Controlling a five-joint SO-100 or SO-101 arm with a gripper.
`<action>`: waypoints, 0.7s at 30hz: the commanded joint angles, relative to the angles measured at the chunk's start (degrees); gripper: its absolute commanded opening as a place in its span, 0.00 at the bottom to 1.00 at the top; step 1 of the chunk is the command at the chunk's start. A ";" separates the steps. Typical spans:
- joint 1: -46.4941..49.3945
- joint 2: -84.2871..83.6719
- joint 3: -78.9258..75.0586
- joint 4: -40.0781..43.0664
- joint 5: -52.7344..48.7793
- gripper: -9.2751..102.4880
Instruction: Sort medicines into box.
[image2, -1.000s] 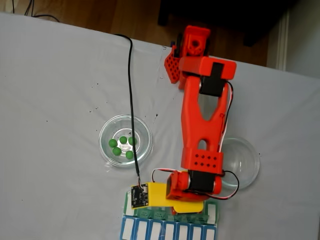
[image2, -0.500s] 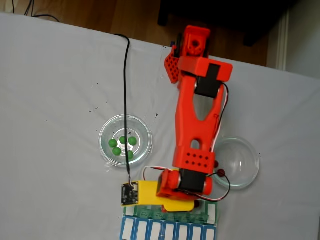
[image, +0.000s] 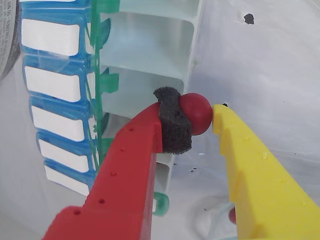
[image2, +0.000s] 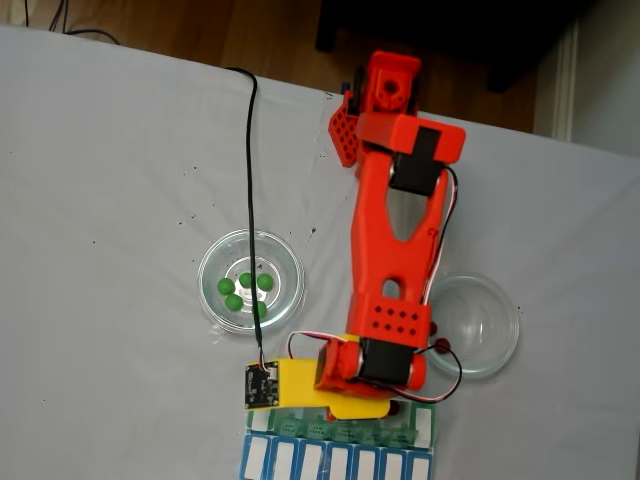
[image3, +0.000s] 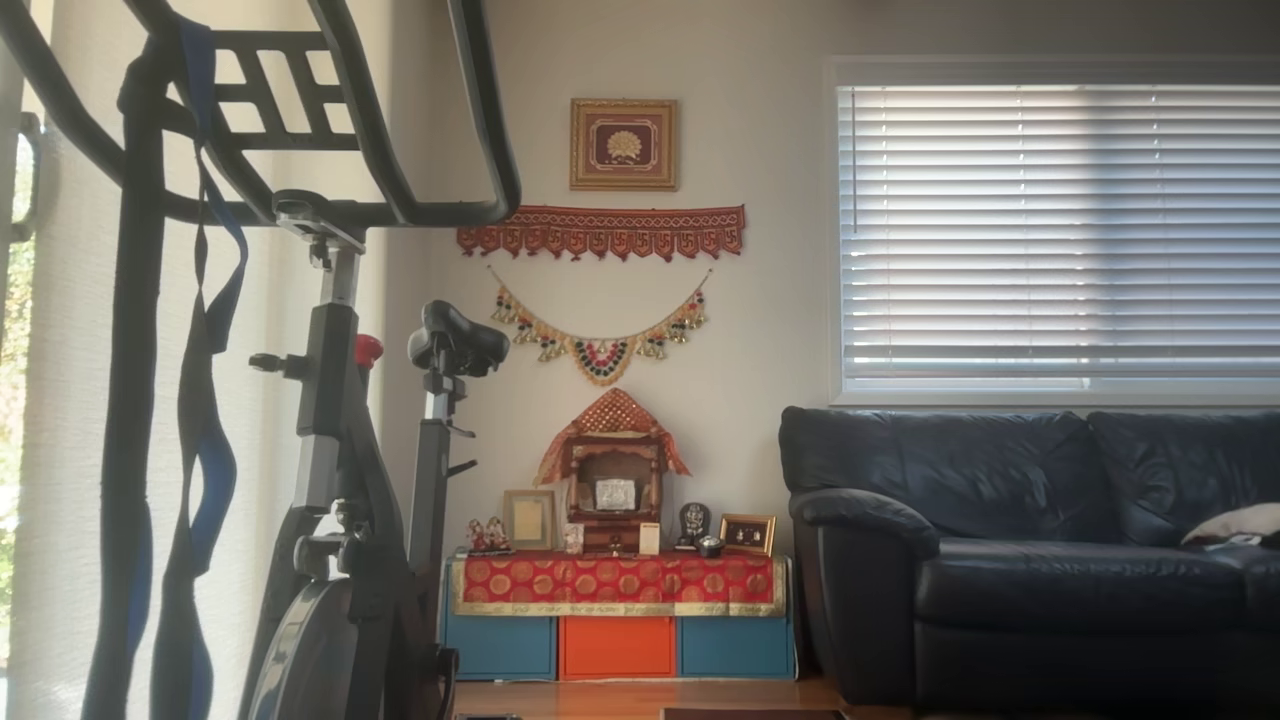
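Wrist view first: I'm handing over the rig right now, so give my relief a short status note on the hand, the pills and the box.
Hand: shut on a dark red ball, pinched between the foam pad and the yellow finger, beside the open compartments of the green-lidded box.
Green balls: five sit in the left glass dish in the fixed view.
Right glass dish: two red balls show at its left rim; the rest looks empty.
Done: one red ball picked. No balls visible in the compartments seen from the wrist.
Left: drop this ball into a compartment, then sort the rest.
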 joint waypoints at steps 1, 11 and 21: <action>-1.58 1.32 -5.36 -1.14 0.18 0.10; -2.99 1.23 -3.87 -5.10 -0.53 0.10; -2.81 2.46 -2.20 -9.05 -0.26 0.10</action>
